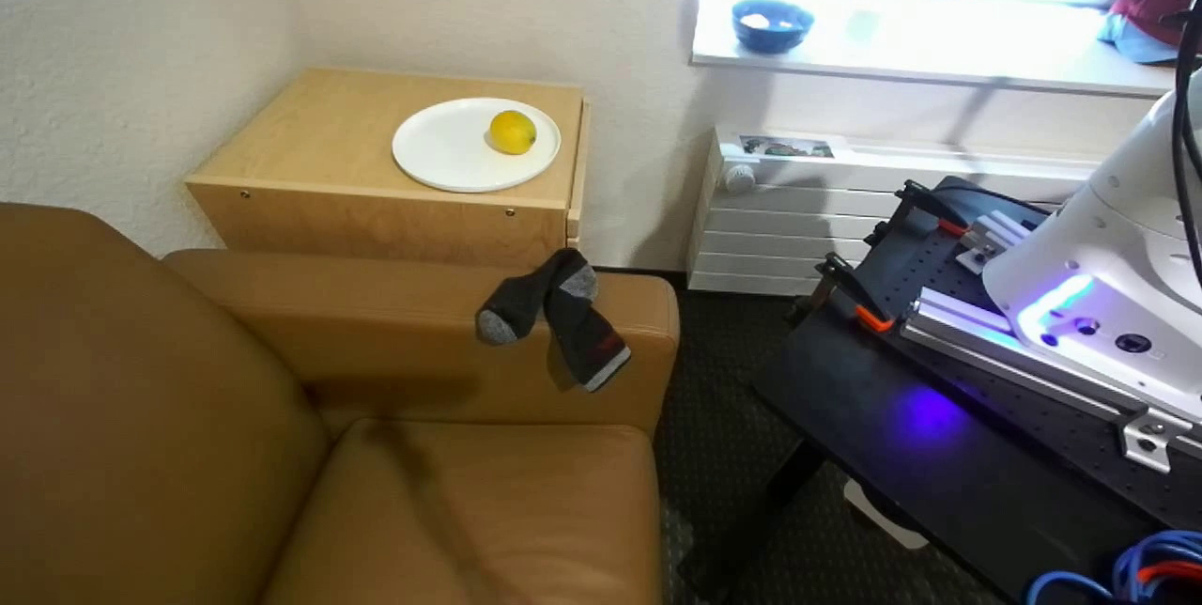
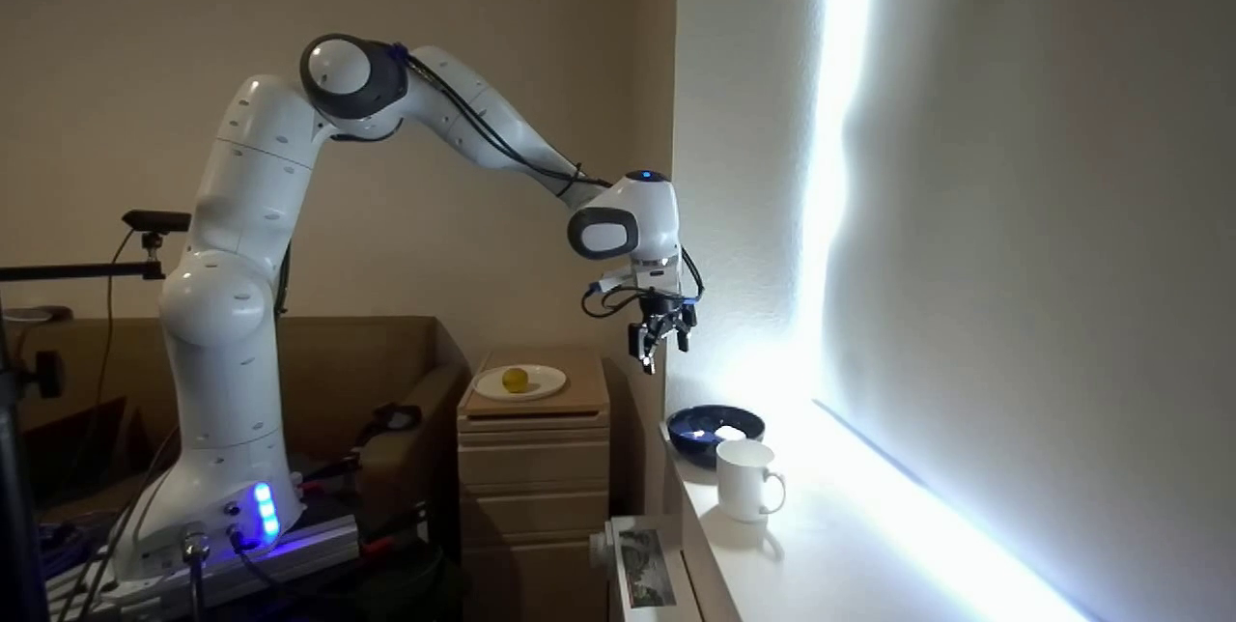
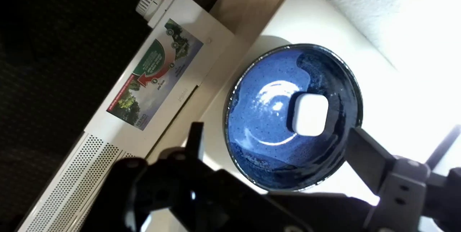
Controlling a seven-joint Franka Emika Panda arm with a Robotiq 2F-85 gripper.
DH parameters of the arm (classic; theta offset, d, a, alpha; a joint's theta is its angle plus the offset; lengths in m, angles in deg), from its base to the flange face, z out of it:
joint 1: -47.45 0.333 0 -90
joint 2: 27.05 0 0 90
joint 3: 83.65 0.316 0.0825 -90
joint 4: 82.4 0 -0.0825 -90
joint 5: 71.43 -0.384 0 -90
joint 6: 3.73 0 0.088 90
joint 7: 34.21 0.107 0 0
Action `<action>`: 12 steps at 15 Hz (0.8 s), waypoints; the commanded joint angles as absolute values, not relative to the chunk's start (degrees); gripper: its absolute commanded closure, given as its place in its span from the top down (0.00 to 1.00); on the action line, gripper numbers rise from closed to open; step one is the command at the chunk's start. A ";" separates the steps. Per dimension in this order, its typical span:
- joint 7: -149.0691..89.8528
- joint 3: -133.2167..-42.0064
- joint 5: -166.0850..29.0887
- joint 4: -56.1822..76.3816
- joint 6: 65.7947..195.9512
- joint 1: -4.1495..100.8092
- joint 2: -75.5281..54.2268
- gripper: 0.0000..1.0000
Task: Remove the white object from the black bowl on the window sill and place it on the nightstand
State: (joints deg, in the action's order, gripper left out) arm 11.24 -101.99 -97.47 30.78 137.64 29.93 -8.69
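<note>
White block [image 3: 310,114], lying inside the dark blue bowl [image 3: 259,116], below the claw [image 2: 662,348]. The claw hangs with its fingers [image 3: 371,160] spread wide, above and apart from both. The bowl and, near it, a white mug [image 2: 744,482] rest on the window sill [image 2: 830,550], lower than the claw. Also lower, and well apart from the claw, the nightstand [image 1: 347,126] bears a white plate [image 1: 437,145] with a yellow lemon [image 1: 513,132].
</note>
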 commanded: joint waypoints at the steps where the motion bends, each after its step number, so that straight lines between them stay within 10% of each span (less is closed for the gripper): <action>1: 16.58 -100.82 -100.68 27.25 147.98 30.17 -1.54 1.00; 12: 27.57 -99.50 -98.20 18.67 159.53 31.35 11.04 1.00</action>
